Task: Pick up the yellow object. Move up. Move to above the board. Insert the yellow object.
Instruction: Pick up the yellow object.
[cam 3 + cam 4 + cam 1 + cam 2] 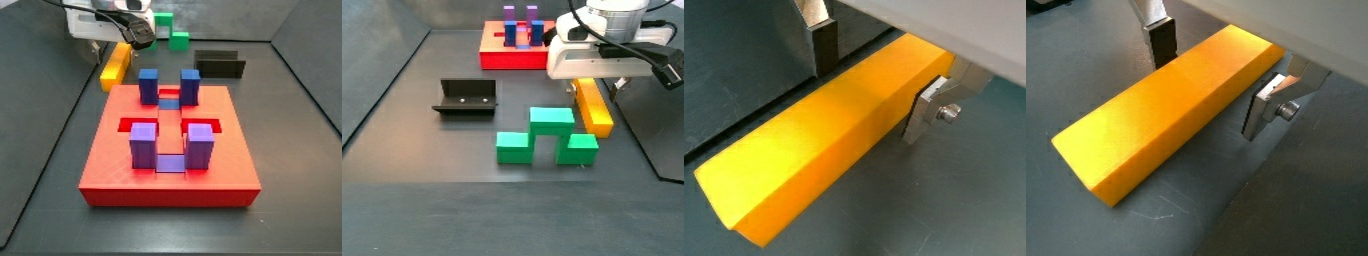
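- Gripper [875, 72] straddles the middle of the yellow object [818, 140], a silver finger [1157, 35] on each long side, open around it.
- Bar rests on the floor.
- Board [171, 150] sits well apart from the gripper.

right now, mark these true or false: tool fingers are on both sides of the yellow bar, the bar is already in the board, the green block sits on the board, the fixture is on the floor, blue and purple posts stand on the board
1. The tool has a finger on each side of the yellow bar. True, in both wrist views.
2. The bar is already in the red board. False: it is off the board, beside it in both side views.
3. The green block sits on the board. False: it is on the dark floor.
4. The fixture stands on the floor. True.
5. Blue posts and purple posts stand on the board. True.
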Robot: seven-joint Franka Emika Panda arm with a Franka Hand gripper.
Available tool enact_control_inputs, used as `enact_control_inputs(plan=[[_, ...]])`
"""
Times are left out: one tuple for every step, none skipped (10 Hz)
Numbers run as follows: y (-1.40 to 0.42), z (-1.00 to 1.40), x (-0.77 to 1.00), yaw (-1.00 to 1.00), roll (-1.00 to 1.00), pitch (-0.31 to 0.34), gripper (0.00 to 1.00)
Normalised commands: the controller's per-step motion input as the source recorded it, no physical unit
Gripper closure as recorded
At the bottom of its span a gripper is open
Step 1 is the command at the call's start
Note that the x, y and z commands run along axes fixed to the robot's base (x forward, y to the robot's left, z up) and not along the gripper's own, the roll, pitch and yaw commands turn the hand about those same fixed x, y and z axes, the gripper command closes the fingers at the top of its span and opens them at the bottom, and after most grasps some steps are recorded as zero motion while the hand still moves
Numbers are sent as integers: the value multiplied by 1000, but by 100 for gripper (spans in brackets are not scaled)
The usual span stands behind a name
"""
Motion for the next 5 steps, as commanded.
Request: enact_control_inputs(plan=[[-3, 0, -6, 0, 26, -21, 0], [0, -26, 0, 0, 0, 0, 0], [-77, 0, 0, -9, 73, 0, 0], [-163, 0, -17, -6, 120, -10, 0], [0, 0, 0, 0, 0, 0, 100]])
